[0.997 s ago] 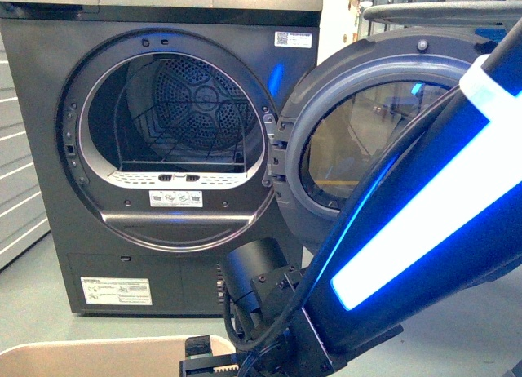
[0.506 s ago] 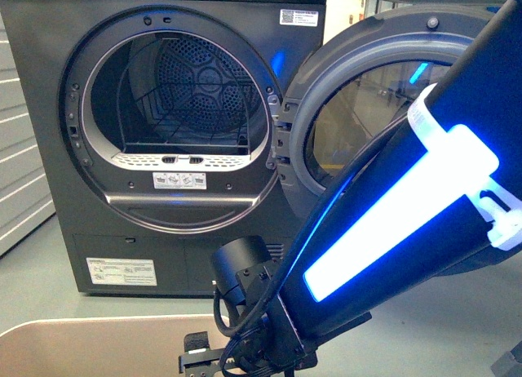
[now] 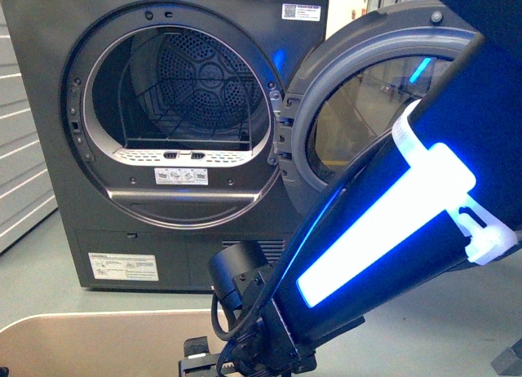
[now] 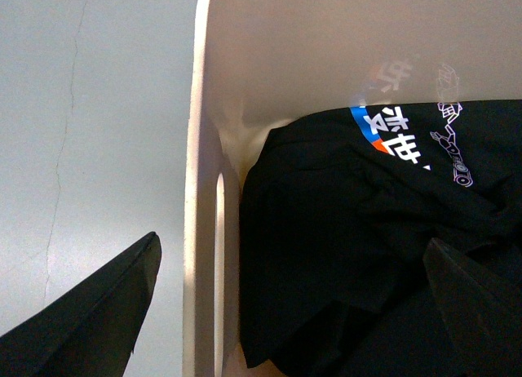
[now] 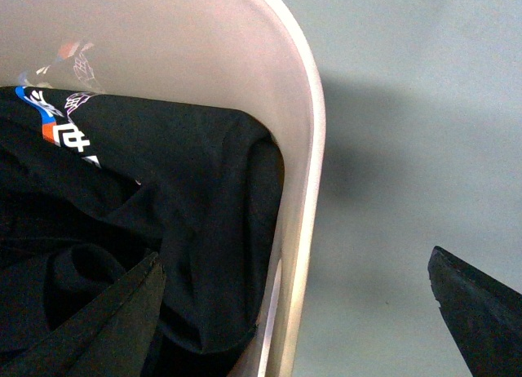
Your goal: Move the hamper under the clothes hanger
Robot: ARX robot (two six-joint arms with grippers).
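- Beige plastic, smooth and thick-rimmed: the hamper (image 3: 98, 324) sits on the grey floor (image 3: 33, 271) in front of the dryer (image 3: 49, 108). Only its far side shows, at the lower left edge of the front view.
- A crumpled black garment (image 4: 342, 271) lies inside it, printed with white characters and a small blue and orange patch. It is pressed against the inner wall.
- A narrow handle slot (image 4: 220, 230) is cut through the hamper's side wall, just under the rim.
- The left gripper (image 4: 289, 250) is spread wide. One dark finger hangs over the bare floor outside the hamper and the other over the garment inside. The side wall stands between them, and neither finger is seen touching it.
- The right gripper (image 5: 294, 263) is likewise released and straddles the opposite wall. One finger is above the garment, the other above the floor, and the rim runs up between them.
- The floor in the left wrist view shows a thin crack.
- The right arm (image 3: 383, 222), black with a glowing blue-white strip and a white cable tie, slants across the front view from upper right down to the hamper's rim.
- Behind it the dryer's round door (image 3: 367, 108) is swung open to the right.
- The perforated drum (image 3: 196, 83) is exposed, with a wire rack inside.
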